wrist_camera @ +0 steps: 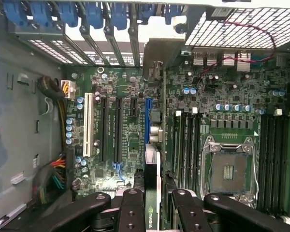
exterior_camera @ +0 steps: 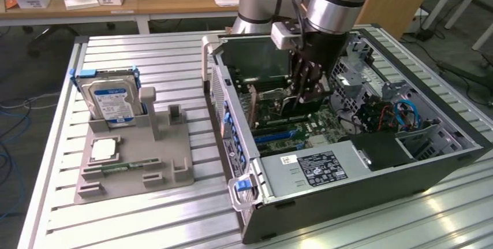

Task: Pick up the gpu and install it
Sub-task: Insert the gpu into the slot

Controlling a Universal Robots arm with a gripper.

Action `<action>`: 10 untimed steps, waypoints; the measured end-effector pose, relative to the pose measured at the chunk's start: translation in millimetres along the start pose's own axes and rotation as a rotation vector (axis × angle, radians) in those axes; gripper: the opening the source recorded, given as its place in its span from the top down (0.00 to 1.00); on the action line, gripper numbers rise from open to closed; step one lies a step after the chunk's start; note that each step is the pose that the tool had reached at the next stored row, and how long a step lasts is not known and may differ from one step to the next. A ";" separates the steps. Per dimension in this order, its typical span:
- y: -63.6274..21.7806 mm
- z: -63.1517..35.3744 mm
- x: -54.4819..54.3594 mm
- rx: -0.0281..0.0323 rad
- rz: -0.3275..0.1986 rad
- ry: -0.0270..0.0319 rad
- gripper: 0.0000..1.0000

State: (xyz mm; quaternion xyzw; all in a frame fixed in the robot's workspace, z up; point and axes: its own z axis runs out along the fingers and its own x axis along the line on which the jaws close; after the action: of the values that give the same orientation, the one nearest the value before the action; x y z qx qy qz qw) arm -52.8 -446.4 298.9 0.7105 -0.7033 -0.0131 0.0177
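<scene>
The claw (wrist_camera: 157, 210) pinches the gpu (wrist_camera: 152, 169) edge-on between its fingers. The card stands in line with the blue slot (wrist_camera: 147, 121); contact with that slot cannot be told. The motherboard (wrist_camera: 222, 111) lies around it.

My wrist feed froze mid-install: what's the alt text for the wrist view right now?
The pincer grips the gpu edge-on over the green motherboard, in line with the blue slot; whether it is seated cannot be told. A CPU socket and black memory slots lie to one side, a white slot to the other.
</scene>
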 end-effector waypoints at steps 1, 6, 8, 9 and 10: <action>0.1 1.8 0.0 0.0001 0.000 0.0000 0.73; 10.9 10.6 -0.2 0.0001 0.000 0.0008 0.73; 11.3 14.5 -0.2 0.0001 0.000 0.0008 0.73; 11.2 16.2 -0.2 0.0000 0.000 0.0009 0.73; 11.2 18.0 -0.2 0.0000 0.000 0.0009 0.73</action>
State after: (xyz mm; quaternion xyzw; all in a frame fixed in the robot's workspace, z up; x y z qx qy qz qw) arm -64.7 -446.5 281.4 0.7106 -0.7033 -0.0127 0.0180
